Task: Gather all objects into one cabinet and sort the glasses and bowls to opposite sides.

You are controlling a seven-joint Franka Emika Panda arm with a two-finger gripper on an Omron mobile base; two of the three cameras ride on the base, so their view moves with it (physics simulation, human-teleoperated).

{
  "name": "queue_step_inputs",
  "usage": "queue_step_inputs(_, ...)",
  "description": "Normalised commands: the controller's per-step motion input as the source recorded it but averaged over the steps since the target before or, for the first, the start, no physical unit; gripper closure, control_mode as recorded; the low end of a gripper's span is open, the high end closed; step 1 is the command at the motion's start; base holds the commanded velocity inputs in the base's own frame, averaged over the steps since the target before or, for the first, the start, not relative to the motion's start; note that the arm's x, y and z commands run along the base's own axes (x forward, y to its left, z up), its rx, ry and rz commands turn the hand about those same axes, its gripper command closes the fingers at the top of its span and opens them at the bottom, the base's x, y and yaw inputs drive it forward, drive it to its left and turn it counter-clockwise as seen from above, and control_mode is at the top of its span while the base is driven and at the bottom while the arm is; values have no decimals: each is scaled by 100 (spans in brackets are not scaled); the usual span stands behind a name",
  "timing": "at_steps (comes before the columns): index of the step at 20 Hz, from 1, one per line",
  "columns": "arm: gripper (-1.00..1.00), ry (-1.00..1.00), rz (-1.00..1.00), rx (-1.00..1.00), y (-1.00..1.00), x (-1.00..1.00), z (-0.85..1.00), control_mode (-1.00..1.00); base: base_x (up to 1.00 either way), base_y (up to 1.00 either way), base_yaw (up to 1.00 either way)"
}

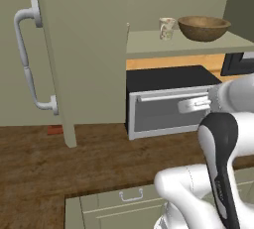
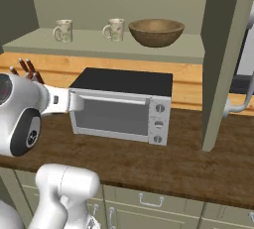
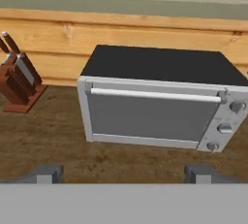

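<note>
I see fingers [image 3: 124, 173] spread wide, holding nothing, low over tabletop [image 3: 63, 145] before toaster oven [image 3: 160, 103]. Cabinet [image 2: 104, 44] shelf above: two mugs [image 2: 63, 30] upright, handles left; wooden bowl [image 2: 156, 31] right, near door [image 2: 223, 59] edge.

Matt wooden bowl [image 2: 156, 31], wood-grain counter [image 2: 163, 163]

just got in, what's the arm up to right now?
Nothing is held: the gripper hangs with jaws wide open above the wooden counter, facing the toaster oven. In the open cabinet above, two cream mugs and the wooden bowl stand on the shelf, the bowl at its right end.
</note>
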Motion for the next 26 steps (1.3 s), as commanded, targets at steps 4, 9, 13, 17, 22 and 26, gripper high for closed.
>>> queue_step_inputs(4,-100,-8,1,9,0,-26,13,-100,0,0,0)
queue_step_inputs(9,-100,0,0,0,0,0,0,100,-28,0,0)
queue_step_inputs(13,-100,0,0,0,0,0,0,100,-66,-12,4)
queue_step_inputs(17,-100,0,0,0,0,0,0,100,-64,-21,4)
queue_step_inputs(22,-100,0,0,0,0,0,0,100,-46,-51,18)
queue_step_inputs(26,-100,0,0,0,0,0,0,100,-45,-53,37)
